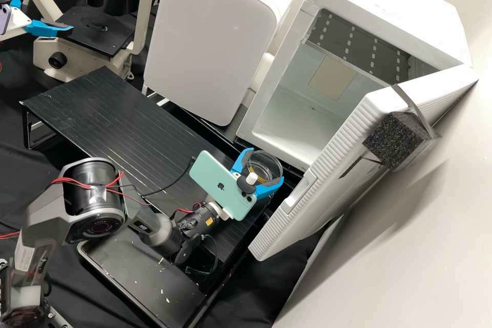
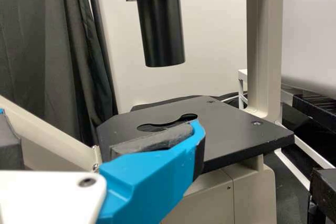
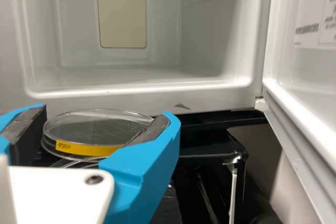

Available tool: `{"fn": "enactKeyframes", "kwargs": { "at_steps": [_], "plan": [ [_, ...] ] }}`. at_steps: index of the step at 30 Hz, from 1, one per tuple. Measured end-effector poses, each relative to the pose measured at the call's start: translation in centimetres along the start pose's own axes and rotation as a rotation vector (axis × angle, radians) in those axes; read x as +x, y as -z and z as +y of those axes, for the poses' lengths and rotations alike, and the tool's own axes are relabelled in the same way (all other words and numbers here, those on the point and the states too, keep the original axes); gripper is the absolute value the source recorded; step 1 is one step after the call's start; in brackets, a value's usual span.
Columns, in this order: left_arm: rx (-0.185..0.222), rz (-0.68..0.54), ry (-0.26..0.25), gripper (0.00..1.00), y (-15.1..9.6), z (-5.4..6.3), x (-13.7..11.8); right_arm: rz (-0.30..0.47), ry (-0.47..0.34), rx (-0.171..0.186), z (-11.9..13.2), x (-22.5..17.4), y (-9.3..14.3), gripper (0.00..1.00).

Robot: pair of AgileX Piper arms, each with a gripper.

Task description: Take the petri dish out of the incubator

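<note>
Out in front of the incubator's open mouth, you've got the right gripper closed on the petri dish — one blue finger at either side of the rim, the pads up against it. That dish sits right between your fingertips, clear, round and roughly level, with a yellow label on its side wall, facing back toward your wrist. So it's outside the chamber, and whether its underside touches anything below, you can't tell. Straight ahead of those fingertips you're looking into the pale chamber, with a beige panel on its back wall. To the right of your gripper the door stands wide open, a black foam block strapped to it. Just behind the fingers a mint-green phone rides on your wrist, and off to the gripper's left stretches the black slatted platform. Over to your left gripper — it's open, blue fingers spread wide with nothing between them, and it's beside the microscope, the black stage just past its fingertips and the dark lens tube above.
</note>
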State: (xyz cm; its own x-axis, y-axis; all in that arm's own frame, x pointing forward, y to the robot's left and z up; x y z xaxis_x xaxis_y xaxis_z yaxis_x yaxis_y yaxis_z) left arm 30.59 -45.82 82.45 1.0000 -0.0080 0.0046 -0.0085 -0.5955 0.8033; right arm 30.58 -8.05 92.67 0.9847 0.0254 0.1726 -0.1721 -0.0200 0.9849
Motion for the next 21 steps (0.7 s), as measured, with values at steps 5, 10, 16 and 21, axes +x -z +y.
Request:
{"fn": "enactKeyframes", "kwargs": {
  "at_steps": [5,10,16,21],
  "plan": [
    [0.0,0.0,0.0,1.0,0.0,0.0,0.0,0.0,0.002,0.0,0.0,0.0,0.0,0.0],
    [0.0,0.0,0.0,1.0,0.0,0.0,0.0,0.01,0.015,0.003,-0.5,0.2,0.3,0.0],
    [0.0,0.0,0.0,1.0,0.0,0.0,0.0,0.004,0.044,0.018,-1.5,0.4,-0.1,0.0],
    [0.0,0.0,0.0,1.0,0.0,0.0,0.0,0.0,0.05,0.02,-1.7,0.6,-0.3,0.0]
  ]
}}
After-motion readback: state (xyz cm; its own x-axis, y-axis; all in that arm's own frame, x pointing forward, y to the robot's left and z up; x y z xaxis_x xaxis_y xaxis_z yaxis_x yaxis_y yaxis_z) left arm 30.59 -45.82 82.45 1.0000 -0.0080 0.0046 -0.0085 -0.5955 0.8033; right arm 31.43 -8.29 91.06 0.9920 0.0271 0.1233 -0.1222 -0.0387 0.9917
